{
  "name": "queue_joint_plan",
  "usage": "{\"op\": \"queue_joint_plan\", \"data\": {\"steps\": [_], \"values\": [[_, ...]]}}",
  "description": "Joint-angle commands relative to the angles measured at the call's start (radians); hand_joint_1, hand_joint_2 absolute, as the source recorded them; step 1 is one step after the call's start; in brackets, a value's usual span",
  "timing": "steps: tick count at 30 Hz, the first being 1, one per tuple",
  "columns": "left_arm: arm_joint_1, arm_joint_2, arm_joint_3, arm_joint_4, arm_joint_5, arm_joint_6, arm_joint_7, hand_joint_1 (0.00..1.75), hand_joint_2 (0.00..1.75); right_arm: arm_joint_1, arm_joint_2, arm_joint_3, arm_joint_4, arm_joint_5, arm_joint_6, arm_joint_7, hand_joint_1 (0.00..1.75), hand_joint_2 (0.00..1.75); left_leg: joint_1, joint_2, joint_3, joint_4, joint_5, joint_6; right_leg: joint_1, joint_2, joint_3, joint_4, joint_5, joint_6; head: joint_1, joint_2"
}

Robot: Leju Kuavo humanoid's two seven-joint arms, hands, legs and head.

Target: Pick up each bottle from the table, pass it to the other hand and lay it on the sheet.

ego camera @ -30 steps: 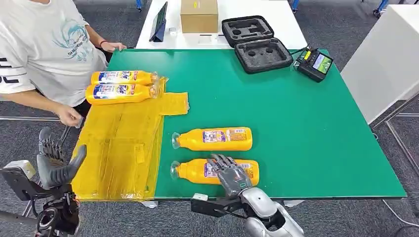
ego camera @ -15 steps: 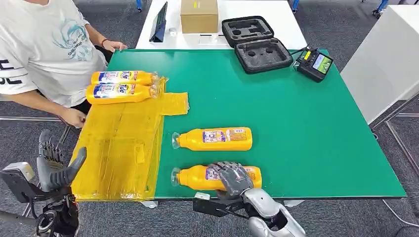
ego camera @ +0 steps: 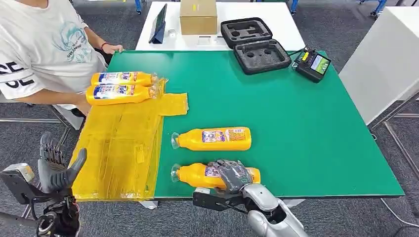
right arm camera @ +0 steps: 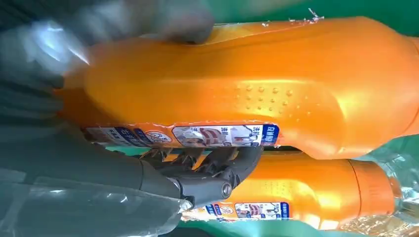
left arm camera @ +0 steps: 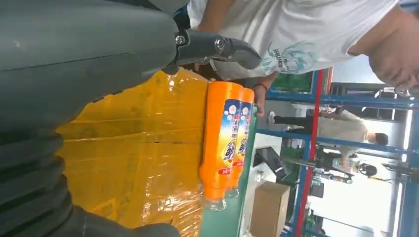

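Right hand (ego camera: 232, 175): dark segmented fingers wrapped over near bottle (ego camera: 197, 175), gripping its labelled body at front edge of green table (ego camera: 296, 123); in right wrist view, fingers (right arm camera: 217, 173) curled under bottle (right arm camera: 257, 84), glossy orange plastic with patch of raised dots, label strip in blue, white and red, print too small to read. Left hand (ego camera: 53, 170): grey, held upright off table's near left corner beside yellow sheet (ego camera: 118, 148), fingers spread, holding nothing. Second bottle (ego camera: 213, 138): orange, lying on its side on green surface just beyond gripped one, clear cap toward sheet, white-and-blue label, text illegible. Two more bottles (ego camera: 121, 86): side by side, touching, at far end of sheet, blue labels; same pair (left arm camera: 227, 133) in left wrist view. Sheet: crinkled glossy yellow film, draped over table's left portion. Person (ego camera: 44, 49): white T-shirt with teal print, lettering unreadable, one hand on table's far left corner. Black foam-lined case (ego camera: 254, 43), open, far side. Cardboard box (ego camera: 198, 16) on white table behind. Small device with lit screen (ego camera: 314, 64) at far right.
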Motion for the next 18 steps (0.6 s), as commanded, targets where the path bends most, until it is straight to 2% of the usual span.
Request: {"op": "queue_joint_plan", "data": {"steps": [1, 3, 6, 17, 18], "values": [[-0.026, -0.027, 0.006, 0.035, 0.005, -0.006, 0.006, 0.0, 1.75, 0.002, 0.049, -0.046, 0.075, -0.226, -0.064, -0.242, 1.75, 1.75, 0.001, -0.002, 0.003, -0.001, 0.0, -0.001, 0.001, -0.001, 0.004, -0.001, 0.0, -0.001, 0.0, 0.0], [-0.055, -0.029, -0.02, 0.077, 0.002, -0.012, 0.003, 0.0, 1.75, -0.035, 0.083, -0.084, 0.05, -0.442, -0.049, -0.411, 1.75, 1.75, 0.001, -0.002, 0.004, -0.001, 0.0, -0.001, 0.001, -0.001, 0.005, -0.001, 0.0, -0.001, 0.0, 0.0], [-0.067, -0.03, -0.03, 0.092, -0.001, -0.011, -0.002, 0.0, 1.75, -0.052, 0.085, -0.083, 0.046, -0.452, -0.042, -0.402, 1.75, 1.75, 0.001, 0.002, 0.003, 0.0, 0.001, -0.001, 0.0, 0.001, 0.003, 0.0, 0.002, -0.001, 0.0, 0.0], [-0.066, -0.026, -0.03, 0.094, -0.001, -0.011, -0.003, 0.0, 1.75, -0.044, 0.079, -0.079, 0.051, -0.452, -0.043, -0.404, 1.75, 1.75, 0.0, 0.001, -0.002, -0.001, 0.002, 0.001, 0.0, 0.0, -0.001, 0.0, 0.001, 0.0, 0.0, 0.0], [-0.071, -0.031, -0.034, 0.101, 0.013, -0.018, -0.003, 0.0, 1.75, -0.053, 0.123, -0.131, 0.043, -0.591, -0.089, -0.547, 1.75, 1.75, 0.0, -0.001, 0.0, 0.0, 0.001, 0.001, 0.0, 0.0, 0.001, 0.0, 0.0, -0.001, 0.0, 0.0]]}}
